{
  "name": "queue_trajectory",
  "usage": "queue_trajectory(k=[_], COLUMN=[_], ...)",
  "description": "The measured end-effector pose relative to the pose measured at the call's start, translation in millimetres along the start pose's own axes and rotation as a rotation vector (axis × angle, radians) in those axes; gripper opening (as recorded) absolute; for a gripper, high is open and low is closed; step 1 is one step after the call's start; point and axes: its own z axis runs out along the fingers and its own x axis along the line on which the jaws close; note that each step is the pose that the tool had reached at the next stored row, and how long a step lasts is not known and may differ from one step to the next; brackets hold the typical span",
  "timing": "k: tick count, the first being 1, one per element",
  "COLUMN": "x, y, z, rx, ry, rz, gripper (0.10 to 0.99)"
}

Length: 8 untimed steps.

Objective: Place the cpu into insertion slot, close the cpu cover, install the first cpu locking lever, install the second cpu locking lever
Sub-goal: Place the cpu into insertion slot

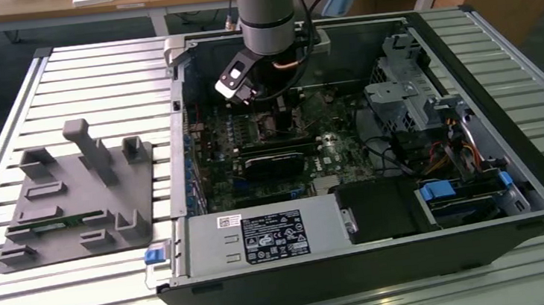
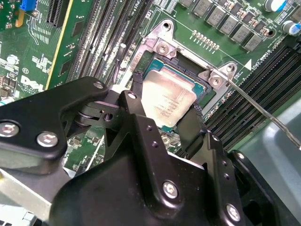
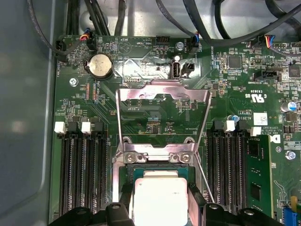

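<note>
The hand (image 2: 165,99) grasped the cpu (image 2: 167,106), its black fingers (image 2: 188,129) clamped against two opposite edges of the pale silver chip. In both wrist views the cpu sat squarely over the insertion slot (image 2: 181,70), whose dark rim framed it on the green board; whether the chip was fully seated could not be told. The cpu cover (image 3: 162,96) stood open, swung back from the slot on its hinge, and through its square window the board showed. A thin locking lever (image 2: 263,110) lay unhooked, angling away past the black memory slots (image 3: 84,174). A round coin battery (image 3: 100,65) sat on the board beyond the raised cover.

In the exterior view the arm reached down into the open computer case (image 1: 363,271), which lay on a slatted metal surface (image 1: 94,72), and the hand (image 1: 265,108) hung over the board toward the case's 12 o'clock side. A grey moulded fixture (image 1: 66,195) rested at 9 o'clock of the case, close beside it. The power supply (image 1: 260,236) filled the case's 6 o'clock edge.
</note>
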Motion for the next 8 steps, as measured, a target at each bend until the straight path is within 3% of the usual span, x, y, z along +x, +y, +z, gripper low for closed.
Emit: queue_trajectory(k=[6,7,8], x=[0.1,0.1,0.1], y=[0.0,0.0,0.0], z=[0.4,0.3,0.3], rx=[0.000,0.000,0.000], ry=[0.0004,0.0003,0.0001], rz=[0.000,0.000,0.000], gripper=[0.553,0.620,0.620])
